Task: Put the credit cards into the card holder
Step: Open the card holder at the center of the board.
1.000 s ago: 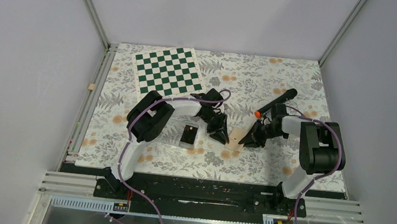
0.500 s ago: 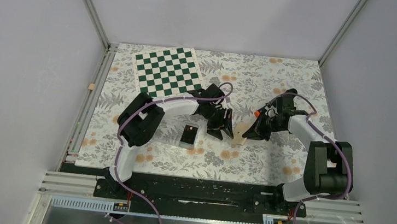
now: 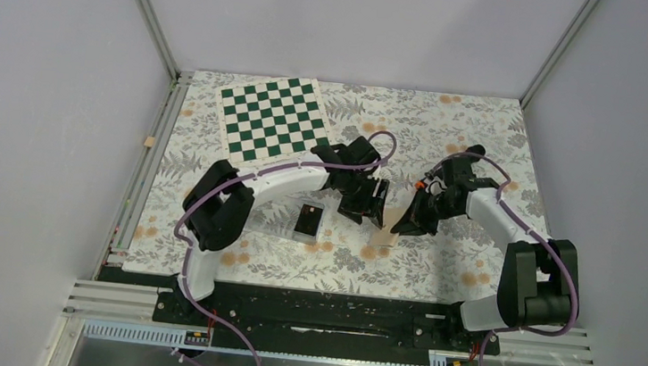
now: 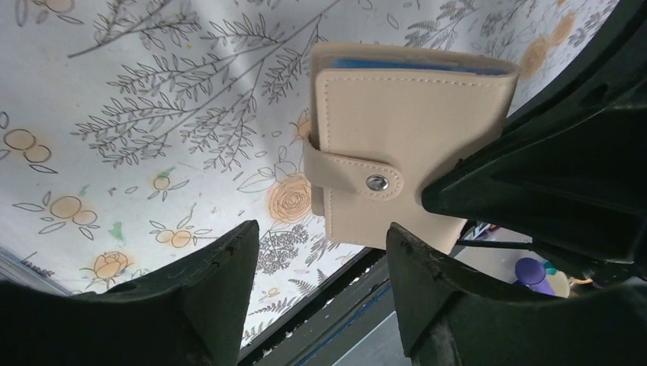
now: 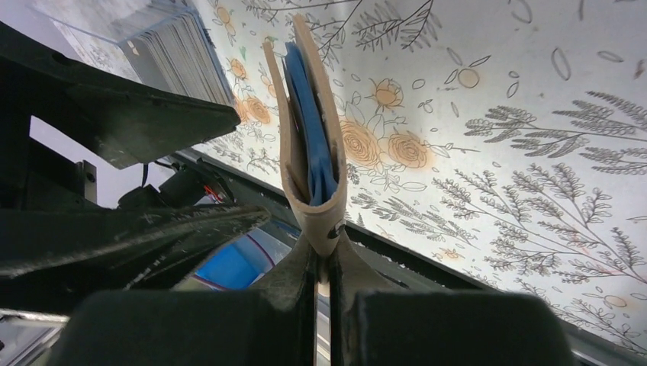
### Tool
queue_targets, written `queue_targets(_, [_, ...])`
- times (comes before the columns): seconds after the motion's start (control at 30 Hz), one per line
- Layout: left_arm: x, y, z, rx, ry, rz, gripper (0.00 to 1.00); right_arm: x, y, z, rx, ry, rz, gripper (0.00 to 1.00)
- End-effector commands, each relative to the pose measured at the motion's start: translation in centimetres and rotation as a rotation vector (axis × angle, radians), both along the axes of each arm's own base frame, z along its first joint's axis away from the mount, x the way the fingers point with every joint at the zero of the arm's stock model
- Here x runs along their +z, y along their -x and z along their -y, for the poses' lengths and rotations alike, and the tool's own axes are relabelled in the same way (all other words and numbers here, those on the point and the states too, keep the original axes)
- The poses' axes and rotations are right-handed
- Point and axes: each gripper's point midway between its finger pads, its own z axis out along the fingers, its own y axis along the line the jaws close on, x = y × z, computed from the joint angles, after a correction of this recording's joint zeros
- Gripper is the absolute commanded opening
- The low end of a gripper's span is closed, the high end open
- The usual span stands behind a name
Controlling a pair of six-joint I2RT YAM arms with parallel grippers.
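Note:
The tan card holder (image 3: 385, 228) is held up above the floral mat. My right gripper (image 3: 408, 220) is shut on its lower fold. In the right wrist view the card holder (image 5: 309, 145) is seen edge-on, slightly spread, with blue lining inside, and my right gripper (image 5: 323, 248) pinches its spine. In the left wrist view the card holder (image 4: 404, 145) shows its strap and snap, closed. My left gripper (image 4: 320, 263) is open and empty just short of it, also seen in the top view (image 3: 375, 208). The black credit cards (image 3: 308, 221) lie left of both grippers.
The cards sit stacked in a clear plastic tray (image 5: 152, 34). A black cylinder with an orange tip (image 3: 420, 184) lies behind the right arm. A green chessboard (image 3: 275, 115) lies at the back left. The table's front rail (image 3: 326, 313) is near.
My left gripper has moved up, close to the card holder. My right arm has swung its elbow outward and tipped the holder from leaning to more upright.

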Motion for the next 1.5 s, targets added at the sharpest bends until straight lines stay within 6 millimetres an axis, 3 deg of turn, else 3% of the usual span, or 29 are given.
queue_targets(0.0, [2.4, -0.7, 0.6, -0.022, 0.003, 0.095, 0.62, 1.5, 0.4, -0.9, 0.014, -0.012, 0.017, 0.00])
queue_targets(0.27, [2.3, 0.2, 1.9, -0.072, 0.002, 0.090, 0.62, 1.4, 0.7, -1.5, 0.021, -0.028, 0.000, 0.00])
queue_targets(0.7, [-1.0, 0.0, 2.1, -0.096, -0.079, 0.063, 0.61, 1.5, 1.0, -2.3, 0.029, -0.074, -0.020, 0.00])
queue_targets(0.9, [-2.2, -0.8, 1.2, -0.068, -0.144, 0.084, 0.59, 1.2, 1.3, -2.4, 0.034, -0.078, -0.033, 0.00])
queue_targets(1.07, [-2.9, -1.8, -0.1, -0.022, -0.211, 0.106, 0.46, 1.2, 1.6, -2.5, 0.040, -0.085, -0.041, 0.00])
queue_targets(1.3, [-4.5, -2.8, -1.3, 0.032, -0.234, 0.045, 0.43, 0.9, 2.0, -2.5, 0.050, -0.091, -0.049, 0.00])
queue_targets(1.47, [-4.7, -2.9, -1.5, 0.047, -0.193, 0.005, 0.42, 0.9, 2.1, -2.5, 0.052, -0.092, -0.047, 0.00])
